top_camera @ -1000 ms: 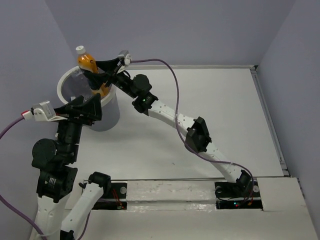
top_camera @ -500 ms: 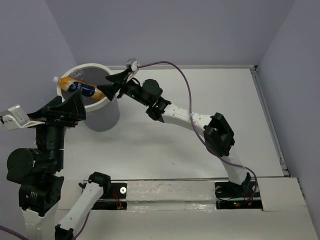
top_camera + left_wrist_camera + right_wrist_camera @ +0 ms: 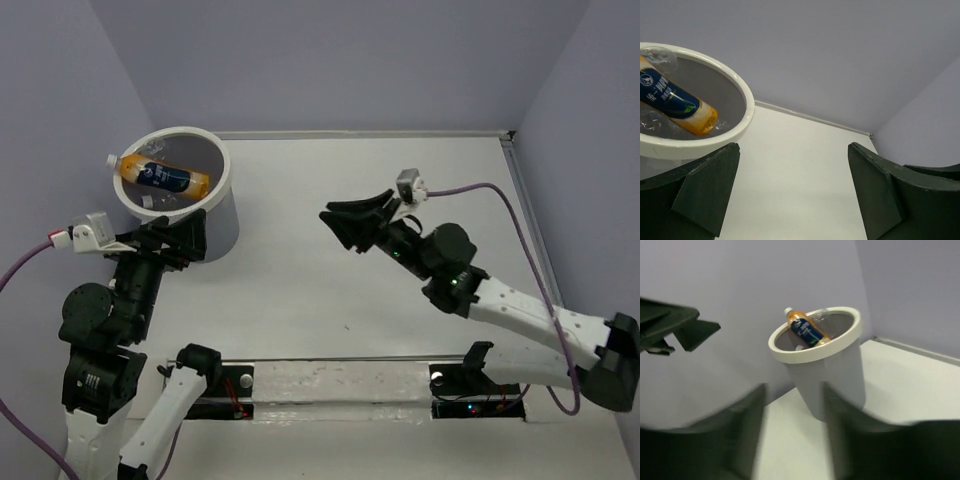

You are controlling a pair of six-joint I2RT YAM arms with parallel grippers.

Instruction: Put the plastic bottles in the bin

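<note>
Here the bin (image 3: 223,168) holds the plastic bottles (image 3: 165,177); left claw (image 3: 792,162) and right claw (image 3: 342,226) gape empty.

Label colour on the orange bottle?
Dark blue, white print; the orange bottle shows clearest in left wrist view.

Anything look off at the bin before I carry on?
Yes: the orange bottle lies slantwise across the top of the bin, resting on clear bottles, with its white cap poking out over the bin's edge. It sits high rather than down inside, so it might tip out. No spill shows.
</note>
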